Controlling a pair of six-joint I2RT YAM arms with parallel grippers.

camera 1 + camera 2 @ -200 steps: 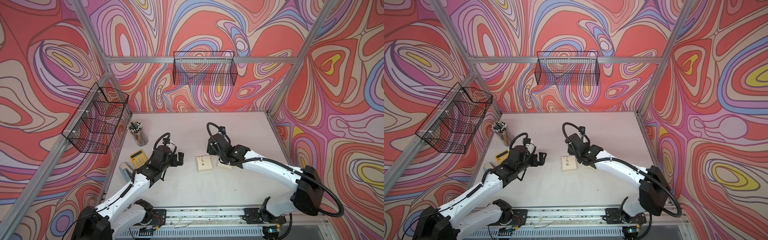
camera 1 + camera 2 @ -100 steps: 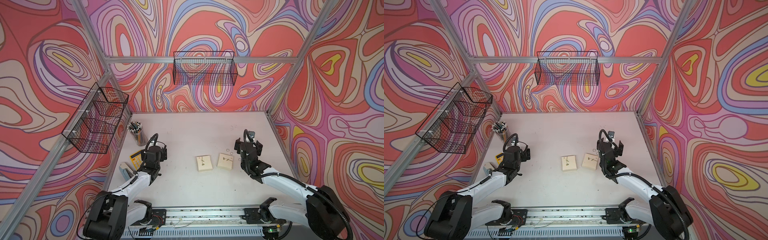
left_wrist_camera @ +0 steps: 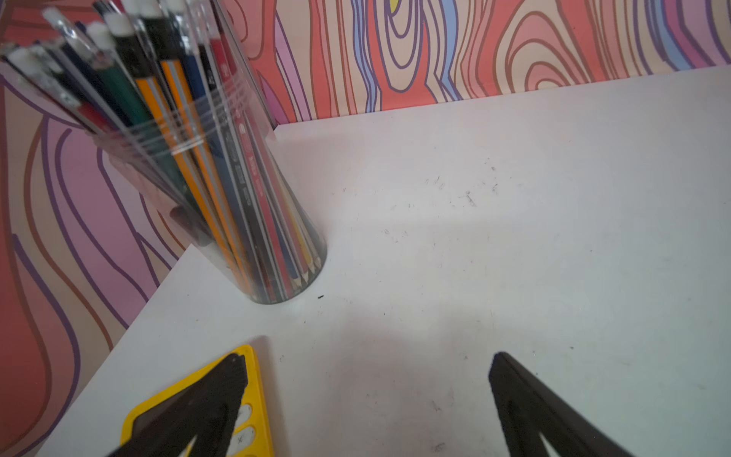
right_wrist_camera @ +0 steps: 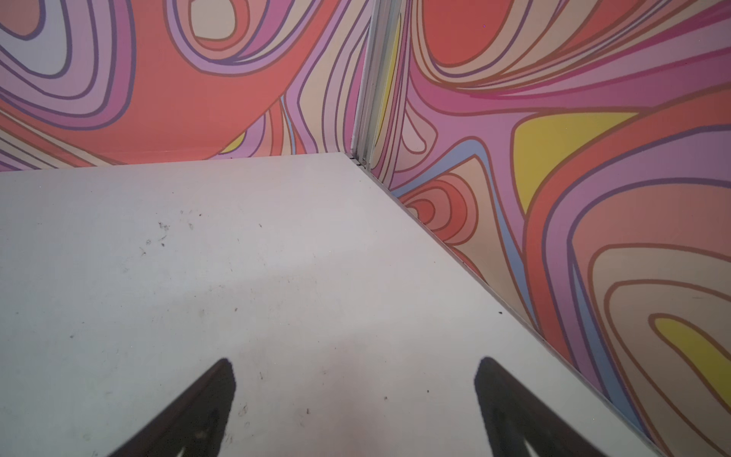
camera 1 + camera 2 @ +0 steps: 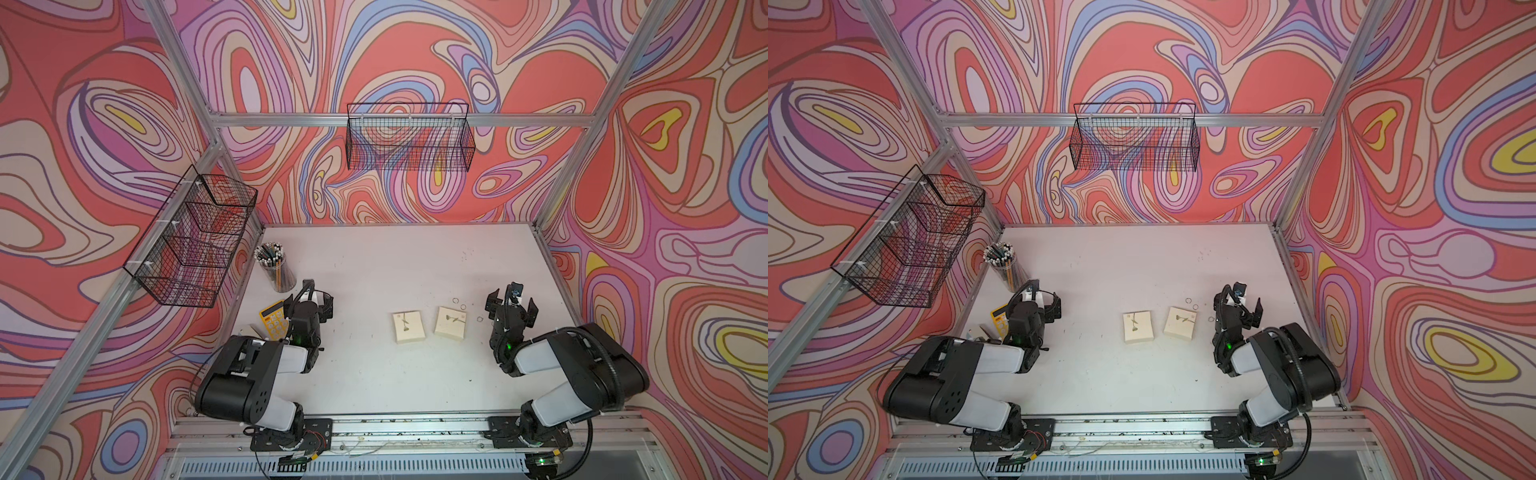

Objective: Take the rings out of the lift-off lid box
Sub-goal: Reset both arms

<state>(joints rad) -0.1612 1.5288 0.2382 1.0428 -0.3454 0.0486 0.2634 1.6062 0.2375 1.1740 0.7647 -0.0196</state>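
Both arms have drawn back to the table's sides: left gripper at 9 o'clock, right gripper at 3, jaws wide and empty, seemingly parked. Between them sit the cream boxes. Three rings lie loose on the table at 1–3 o'clock of the nearer box, apparently already emptied out.

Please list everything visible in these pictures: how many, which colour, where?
table: one, white, cell floor.
cream box pieces: two, cream, side by side mid-table.
rings: three visible, dark-silvery, on the table beside the piece nearer the right arm.
pencil cup: one, clear, far left of table.
calculator: one, yellow, left edge, by the left gripper.
wire baskets: two, black, back wall and left wall.
left gripper: one, black, open, empty.
right gripper: one, black, open, empty, near the rings.
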